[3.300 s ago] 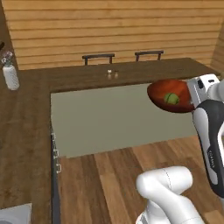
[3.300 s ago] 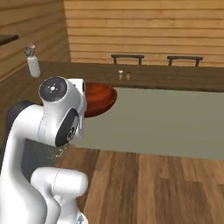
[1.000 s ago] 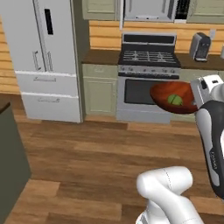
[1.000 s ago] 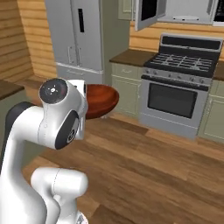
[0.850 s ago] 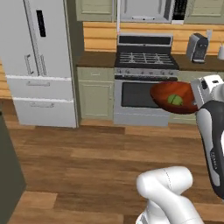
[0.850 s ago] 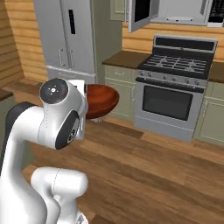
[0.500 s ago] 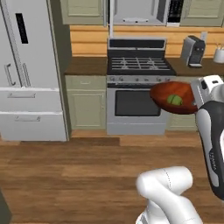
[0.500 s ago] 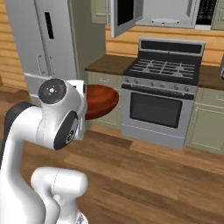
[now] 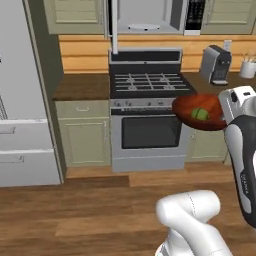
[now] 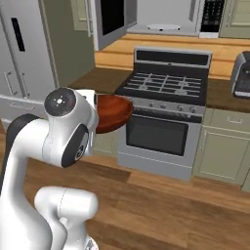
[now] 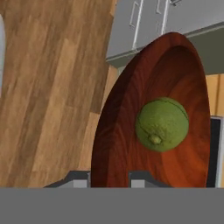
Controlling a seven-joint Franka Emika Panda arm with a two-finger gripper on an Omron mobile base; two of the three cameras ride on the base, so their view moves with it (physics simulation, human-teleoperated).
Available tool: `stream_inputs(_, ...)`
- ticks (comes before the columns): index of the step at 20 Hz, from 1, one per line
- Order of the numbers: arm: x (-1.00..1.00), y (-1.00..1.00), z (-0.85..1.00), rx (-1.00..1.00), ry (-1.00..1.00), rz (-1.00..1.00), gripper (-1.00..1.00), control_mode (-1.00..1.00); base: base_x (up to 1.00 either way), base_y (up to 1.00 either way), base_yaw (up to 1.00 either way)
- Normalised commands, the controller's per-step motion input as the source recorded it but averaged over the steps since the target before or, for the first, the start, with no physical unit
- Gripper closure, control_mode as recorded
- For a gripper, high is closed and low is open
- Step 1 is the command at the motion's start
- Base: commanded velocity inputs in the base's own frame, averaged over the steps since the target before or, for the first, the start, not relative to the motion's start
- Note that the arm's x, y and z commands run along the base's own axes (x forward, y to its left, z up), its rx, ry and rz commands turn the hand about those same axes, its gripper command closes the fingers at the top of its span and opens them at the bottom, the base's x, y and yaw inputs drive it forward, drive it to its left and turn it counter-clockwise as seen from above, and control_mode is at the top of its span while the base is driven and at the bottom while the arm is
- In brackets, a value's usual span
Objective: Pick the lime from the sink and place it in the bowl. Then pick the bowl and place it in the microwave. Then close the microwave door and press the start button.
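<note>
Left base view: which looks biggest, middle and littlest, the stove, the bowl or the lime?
1. stove
2. bowl, though it is held nearer the camera, so it looks bigger than it is
3. lime, sitting in the bowl

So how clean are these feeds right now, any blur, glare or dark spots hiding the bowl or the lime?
Left base view: slightly soft, evenly lit, the lime reads clearly inside the bowl. Right base view: same flat light, the arm covers part of the bowl. Hand view: fairly sharp and smooth, no glare, the bowl's rim sits between the gripper tips.
</note>
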Motion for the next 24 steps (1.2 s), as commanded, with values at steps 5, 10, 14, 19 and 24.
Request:
stream_inputs(5,0.00,0.00,0.00,0.00,0.00,0.00,1.00,1.00,0.75,0.00,-0.11)
stream_inputs(10,0.00,0.00,0.00,0.00,0.00,0.00,1.00,1.00,0.73,0.00,-0.08)
stream_inputs(14,0.00,0.00,0.00,0.00,0.00,0.00,1.00,1.00,0.86,-0.05,-0.04)
stream_inputs(19,0.00,0.00,0.00,0.00,0.00,0.00,1.00,1.00,0.72,-0.45,0.10)
stream_inputs(24,0.00,0.00,0.00,0.00,0.00,0.00,1.00,1.00,0.37,-0.69,0.17)
